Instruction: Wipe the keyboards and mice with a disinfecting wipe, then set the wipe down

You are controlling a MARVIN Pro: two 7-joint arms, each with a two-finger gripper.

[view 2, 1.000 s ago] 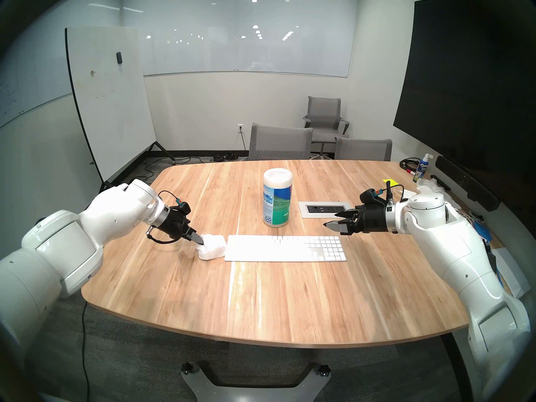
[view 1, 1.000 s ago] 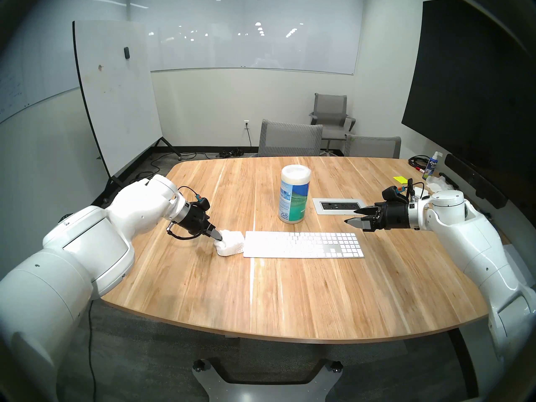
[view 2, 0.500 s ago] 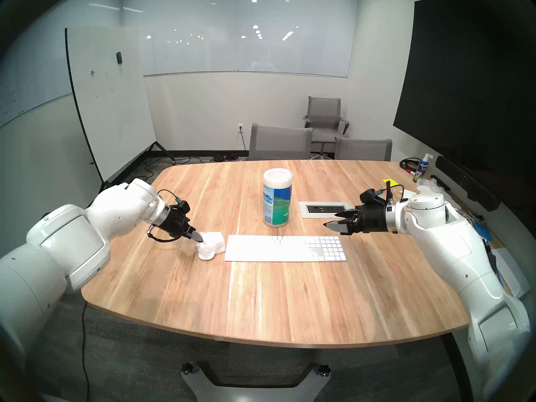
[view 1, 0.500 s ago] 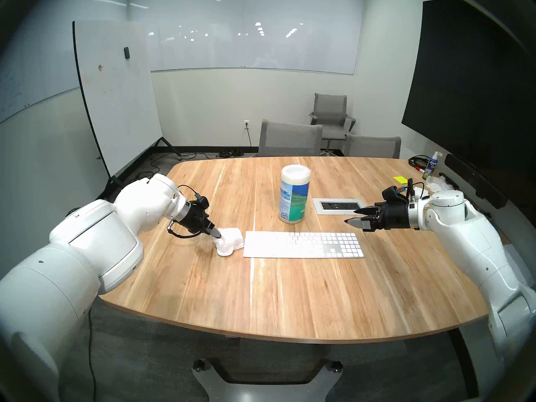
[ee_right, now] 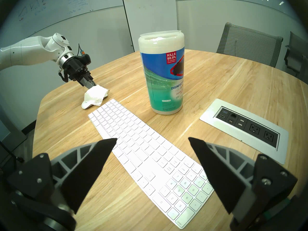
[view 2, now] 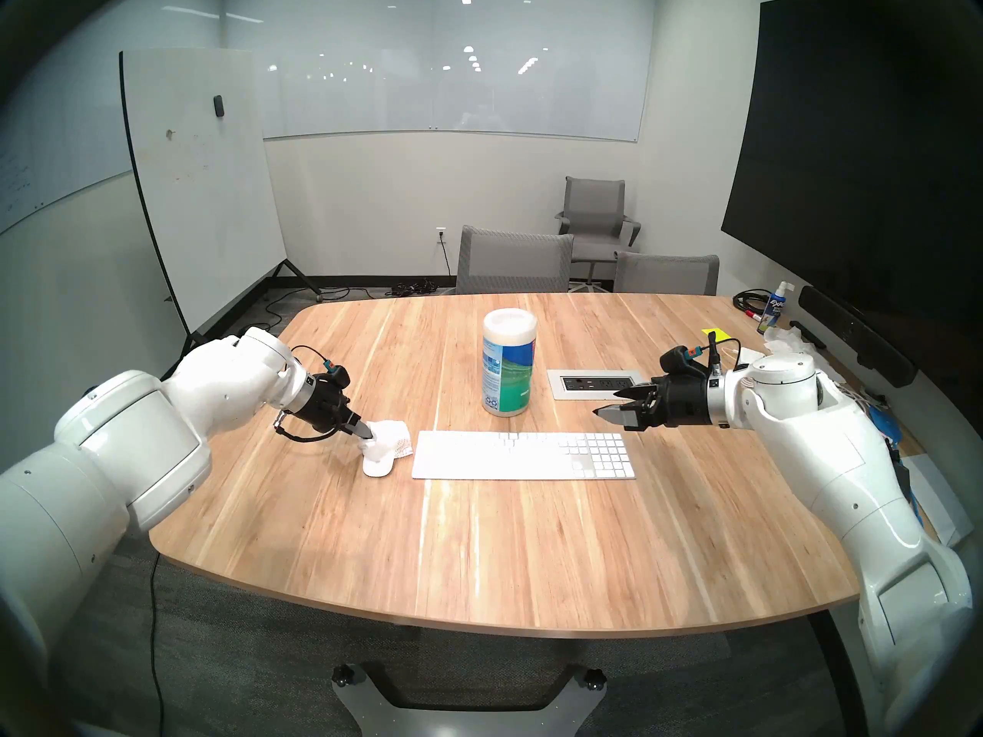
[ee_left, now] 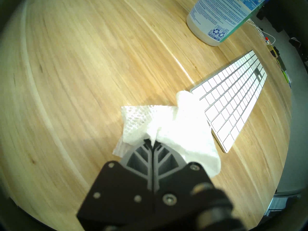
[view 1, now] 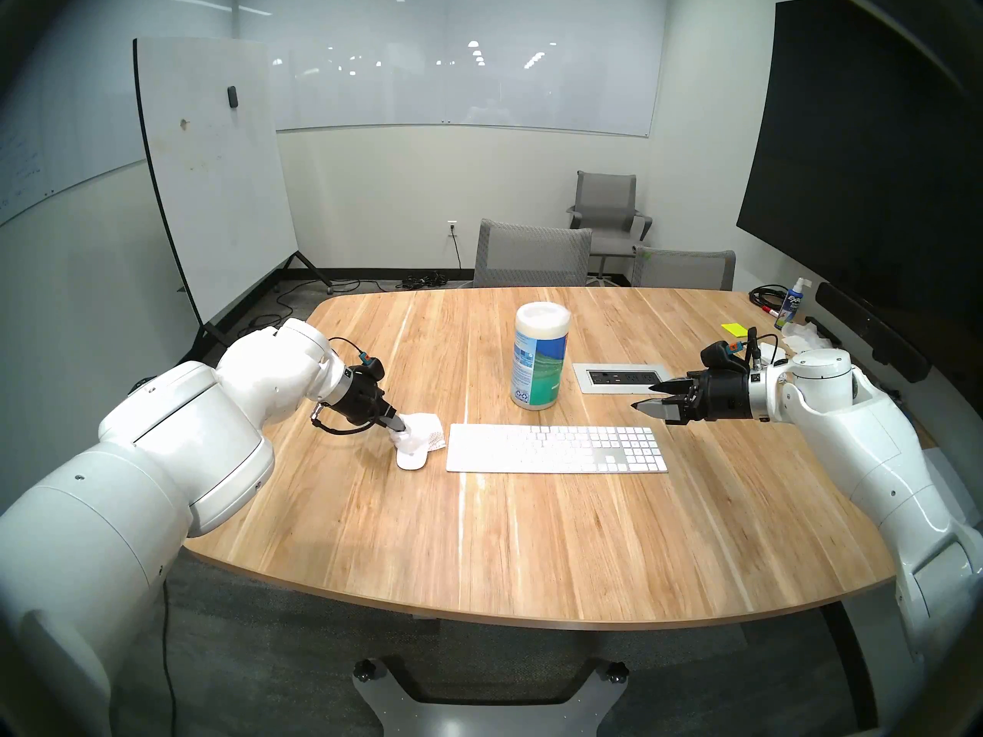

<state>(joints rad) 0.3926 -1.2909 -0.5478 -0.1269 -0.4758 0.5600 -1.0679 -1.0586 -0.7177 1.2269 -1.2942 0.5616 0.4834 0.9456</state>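
Observation:
The white keyboard (view 1: 556,449) lies flat mid-table; it also shows in the left wrist view (ee_left: 233,99) and the right wrist view (ee_right: 146,152). Just left of it lies the white mouse (view 1: 410,460), only its near end showing (ee_right: 85,106). The white wipe (view 1: 423,430) is bunched over the rest of the mouse. My left gripper (view 1: 400,427) is shut on the wipe's left part (ee_left: 175,125), its fingertips (ee_left: 150,142) pressed together on the cloth. My right gripper (view 1: 644,396) is open and empty, hovering above the keyboard's right end (ee_right: 152,139).
A wipe canister (view 1: 540,355) with a blue-green label stands behind the keyboard. A power outlet panel (view 1: 619,377) is set in the table to its right. A spray bottle (view 1: 792,302), tissue (view 1: 803,337) and yellow notes (view 1: 734,329) sit far right. Grey chairs (view 1: 532,252) stand behind.
My left gripper has drawn the wipe up and toward the far side, bunching it and uncovering the mouse's near end. The right arm has not moved.

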